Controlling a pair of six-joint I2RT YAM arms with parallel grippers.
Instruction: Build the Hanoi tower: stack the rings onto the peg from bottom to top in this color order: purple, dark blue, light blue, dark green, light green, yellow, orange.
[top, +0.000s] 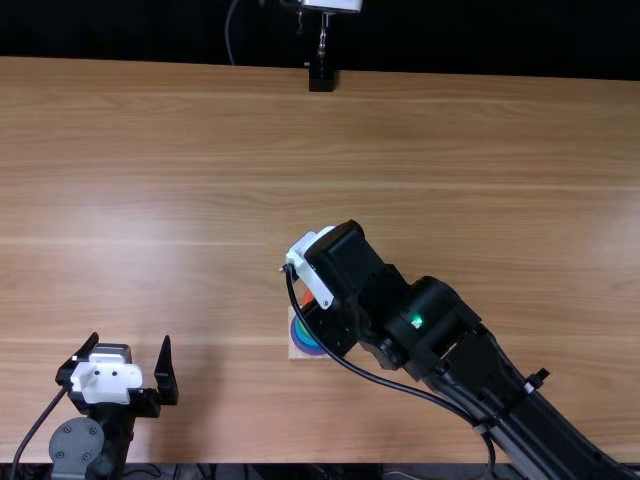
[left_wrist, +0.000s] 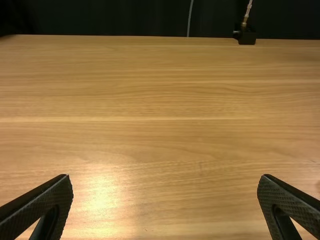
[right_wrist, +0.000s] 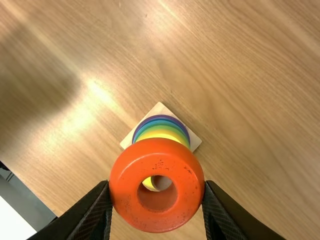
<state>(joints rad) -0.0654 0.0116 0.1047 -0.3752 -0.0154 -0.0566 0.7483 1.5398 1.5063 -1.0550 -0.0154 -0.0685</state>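
Surface (top: 480, 180), top view: light brown wood, lit brightly in patches.
Left end effector (top: 131, 338), top view: held wide near the near edge, fingers apart, well apart from the ring stack (top: 304, 336).
Right end effector (top: 331, 324), top view: positioned over the square base (top: 296, 352); tips hidden by the arm (top: 425, 318).
Orange ring (top: 308, 297), top view: partly seen beside the right wrist, rest hidden.
Black stand (top: 321, 76), top view: placed at the far edge, well apart from the base.

Left end effector (left_wrist: 165, 177), left wrist view: opened wide, nothing gripped, bare wood seen between fingers.
Black stand, left wrist view: seen at the far edge, cable (left_wrist: 190, 19) hanging near it.

Right end effector (right_wrist: 156, 185), right wrist view: orange ring gripped by opposite sides, one finger pressed to each.
Orange ring, right wrist view: held above the stack, part of the stack covered by it; contact with the peg cannot be told.
Ring stack, right wrist view: seated on the base, purple (right_wrist: 161, 117) outermost, then blue, green and yellow bands; exact shades cannot all be separated.
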